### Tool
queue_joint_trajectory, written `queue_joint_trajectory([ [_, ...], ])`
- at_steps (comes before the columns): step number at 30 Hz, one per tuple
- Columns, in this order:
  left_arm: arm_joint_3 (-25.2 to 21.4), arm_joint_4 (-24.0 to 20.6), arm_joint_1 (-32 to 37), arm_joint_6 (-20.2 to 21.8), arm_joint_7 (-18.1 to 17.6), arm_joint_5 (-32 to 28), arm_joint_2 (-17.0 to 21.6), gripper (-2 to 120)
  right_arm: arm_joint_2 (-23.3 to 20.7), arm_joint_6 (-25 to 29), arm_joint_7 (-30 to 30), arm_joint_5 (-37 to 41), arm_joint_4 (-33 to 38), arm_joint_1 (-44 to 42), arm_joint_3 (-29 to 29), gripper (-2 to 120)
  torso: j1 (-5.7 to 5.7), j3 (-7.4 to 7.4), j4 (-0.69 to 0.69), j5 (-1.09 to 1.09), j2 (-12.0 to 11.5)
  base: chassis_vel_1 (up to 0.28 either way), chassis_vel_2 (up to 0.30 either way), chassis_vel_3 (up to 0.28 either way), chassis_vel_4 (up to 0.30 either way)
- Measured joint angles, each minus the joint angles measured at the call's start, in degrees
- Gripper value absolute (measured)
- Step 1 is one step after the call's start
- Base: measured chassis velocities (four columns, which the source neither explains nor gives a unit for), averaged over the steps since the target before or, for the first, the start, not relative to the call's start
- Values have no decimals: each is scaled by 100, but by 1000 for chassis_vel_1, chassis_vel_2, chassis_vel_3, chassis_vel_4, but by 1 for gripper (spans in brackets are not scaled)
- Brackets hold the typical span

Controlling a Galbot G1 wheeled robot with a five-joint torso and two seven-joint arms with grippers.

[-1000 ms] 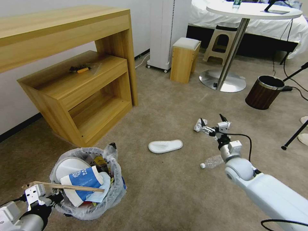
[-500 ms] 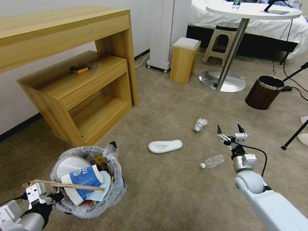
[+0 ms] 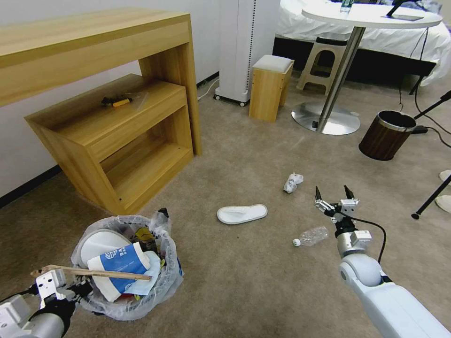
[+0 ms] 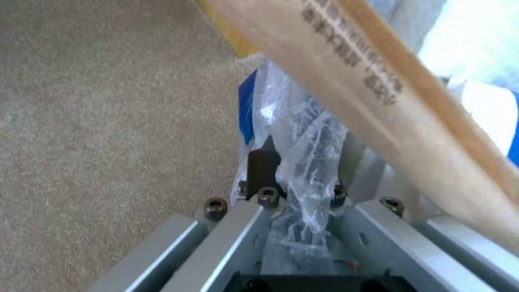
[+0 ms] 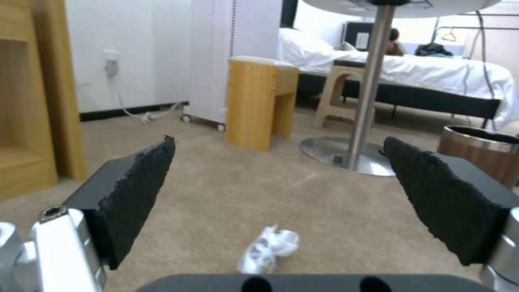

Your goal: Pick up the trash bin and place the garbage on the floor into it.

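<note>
Beige short-pile carpet [image 3: 244, 263] carries a crumpled white wad [image 3: 292, 182] just ahead-left of the spread right gripper [image 3: 334, 194], while the bag-lined bin [image 3: 127, 267] is pinched by the left gripper [image 4: 294, 190].

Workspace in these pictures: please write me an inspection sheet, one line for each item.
Surface: the floor is beige carpet.
Job's things: the trash bin, bag-lined, is heaped with a blue-white paper cup and a wooden stick. On the carpet lie a white slipper, a clear bottle and a white wad.
Clutter: small tools lie on the wooden shelf unit.
Grippers: the left gripper is clamped on the bin's bag edge; the right gripper is open, above the carpet near the wad.
Cables: a black cable loops off the right wrist.
Surroundings: a brown bin, a round table, stools, a bed.
</note>
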Motion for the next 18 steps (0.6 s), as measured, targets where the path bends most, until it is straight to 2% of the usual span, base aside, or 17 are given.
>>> queue_joint_trajectory([
  [18,-15,11,6,-16,-9,18,-30,0,163,202,-87,-256,-143,64,-121,99,0,0,-1,0,0,0,0,0,0],
])
